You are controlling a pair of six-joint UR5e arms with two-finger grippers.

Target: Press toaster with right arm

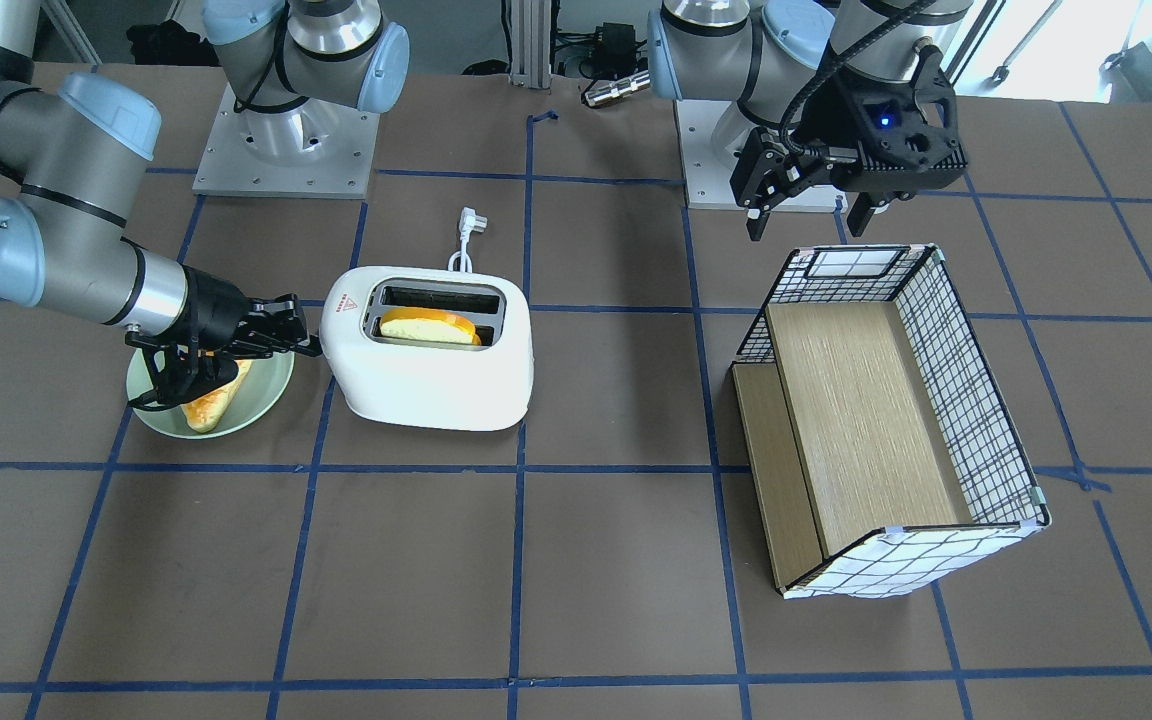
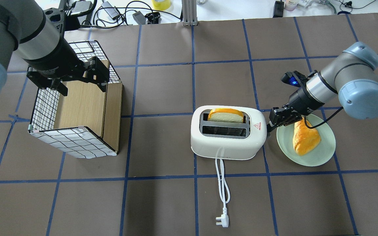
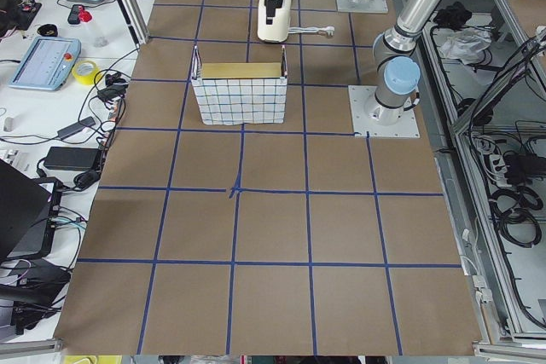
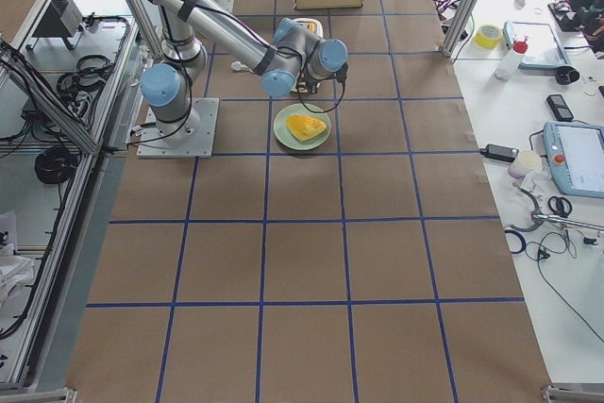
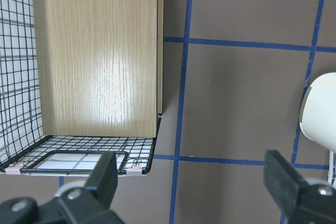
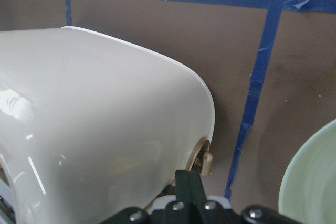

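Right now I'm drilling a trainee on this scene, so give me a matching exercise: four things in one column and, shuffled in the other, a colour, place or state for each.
1 toaster
2 plate
3 box
4 right pincer

a pale green, bread wedge on it
b shut, at the toaster's end
c white, slice in one slot
d wood and wire grid

Pairs: 1-c, 2-a, 3-d, 4-b

1 toaster [image 2: 228,144], 2 bread slices [image 2: 225,115], 1 plate [image 2: 310,159], 1 box [image 2: 77,101], 2 arms [image 2: 328,77]
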